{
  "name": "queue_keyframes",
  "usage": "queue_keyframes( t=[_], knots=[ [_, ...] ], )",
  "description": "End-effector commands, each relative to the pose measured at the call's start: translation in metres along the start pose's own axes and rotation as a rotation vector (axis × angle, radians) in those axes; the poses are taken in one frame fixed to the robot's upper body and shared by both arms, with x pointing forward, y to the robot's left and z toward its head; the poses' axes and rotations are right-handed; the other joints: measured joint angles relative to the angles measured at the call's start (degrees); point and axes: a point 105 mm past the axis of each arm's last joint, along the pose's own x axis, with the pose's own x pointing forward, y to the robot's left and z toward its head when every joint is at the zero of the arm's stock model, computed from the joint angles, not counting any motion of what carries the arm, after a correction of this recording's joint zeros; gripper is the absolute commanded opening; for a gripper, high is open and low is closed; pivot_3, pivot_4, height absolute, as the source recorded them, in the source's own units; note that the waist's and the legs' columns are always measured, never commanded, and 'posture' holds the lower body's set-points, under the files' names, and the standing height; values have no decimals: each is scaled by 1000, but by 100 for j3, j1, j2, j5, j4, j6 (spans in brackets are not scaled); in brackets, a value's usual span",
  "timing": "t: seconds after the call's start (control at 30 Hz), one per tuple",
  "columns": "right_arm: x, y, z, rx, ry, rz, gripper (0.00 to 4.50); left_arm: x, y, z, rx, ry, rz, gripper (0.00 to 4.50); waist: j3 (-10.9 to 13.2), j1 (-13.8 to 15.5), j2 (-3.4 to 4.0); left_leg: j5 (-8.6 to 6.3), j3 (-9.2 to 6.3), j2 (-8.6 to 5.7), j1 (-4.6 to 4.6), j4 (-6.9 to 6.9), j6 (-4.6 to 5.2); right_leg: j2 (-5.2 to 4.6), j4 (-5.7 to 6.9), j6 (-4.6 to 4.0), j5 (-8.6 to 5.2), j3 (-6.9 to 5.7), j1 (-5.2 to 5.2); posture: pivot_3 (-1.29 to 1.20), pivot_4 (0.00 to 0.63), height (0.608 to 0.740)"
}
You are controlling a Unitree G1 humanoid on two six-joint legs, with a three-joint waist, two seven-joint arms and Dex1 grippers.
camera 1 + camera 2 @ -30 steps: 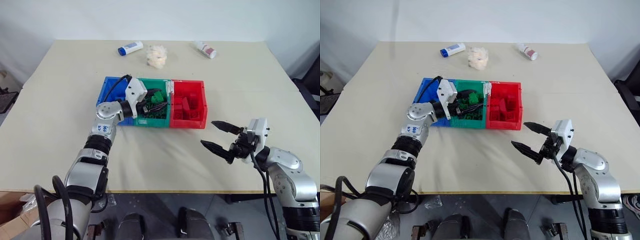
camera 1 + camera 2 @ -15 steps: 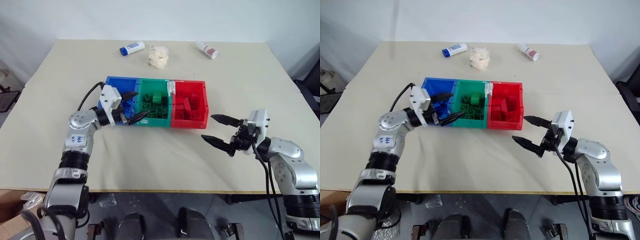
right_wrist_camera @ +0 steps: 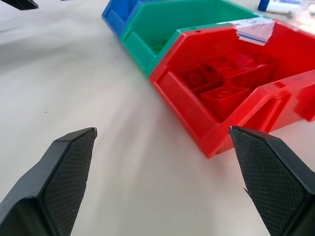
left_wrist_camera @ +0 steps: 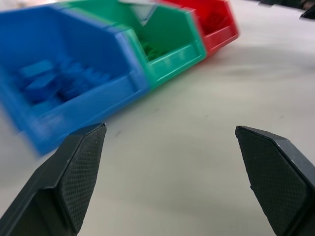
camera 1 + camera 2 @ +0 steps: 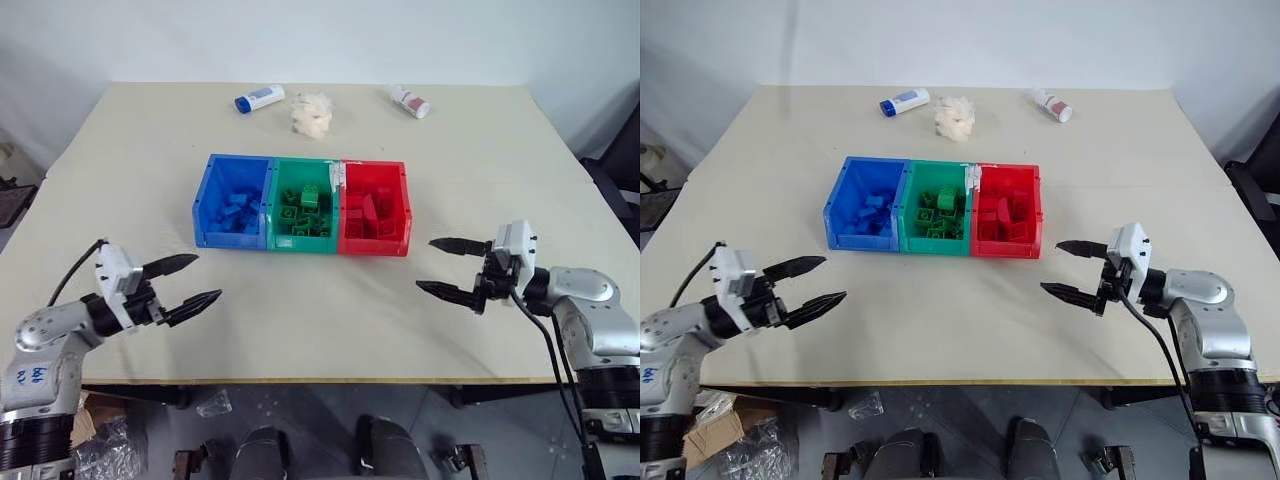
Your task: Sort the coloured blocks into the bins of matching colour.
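The bins stand joined in a row mid-table: blue (image 5: 228, 239), green (image 5: 300, 243) and red (image 5: 373, 246). Several green coloured blocks (image 5: 305, 208) lie inside the green bin. My left gripper (image 5: 207, 277) hovers open and empty over the near left of the table, well clear of the blue bin and pointing toward the row. In the left wrist view its fingers (image 4: 78, 172) frame bare table in front of the blue and green bins. My right gripper (image 5: 425, 264) is open and empty near the right front, a short way from the red bin (image 3: 197, 118).
Blue bricks fill the blue bin and red bricks (image 3: 224, 96) the red one. At the table's far edge lie a blue-capped tube (image 5: 259, 97), a white crumpled wad (image 5: 311, 113) and a small white bottle (image 5: 411, 100). Bare tabletop (image 5: 320, 300) lies between the two grippers.
My left gripper has drawn out of the green bin, opened wider and swung back to the near left of the table. The right gripper has shifted slightly outward.
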Motion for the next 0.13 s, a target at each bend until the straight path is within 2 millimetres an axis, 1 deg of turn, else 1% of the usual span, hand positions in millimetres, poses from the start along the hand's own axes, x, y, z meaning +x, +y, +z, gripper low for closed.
queue_keyframes(
  t=[0.03,0.13],
  knots=[
    [-6,-5,3,-33,11,-6,4500,-8,11,14,59,-55,57,4465,0,5,0,-1,0,0,0,0,-1,0,0,0,0,0,0,0,150,740],
    [-8,-4,0,-31,14,-17,4500,-7,11,17,61,-82,65,4465,0,1,0,-3,5,0,-1,-1,0,0,-3,0,0,0,-1,0,150,740]
  ],
)
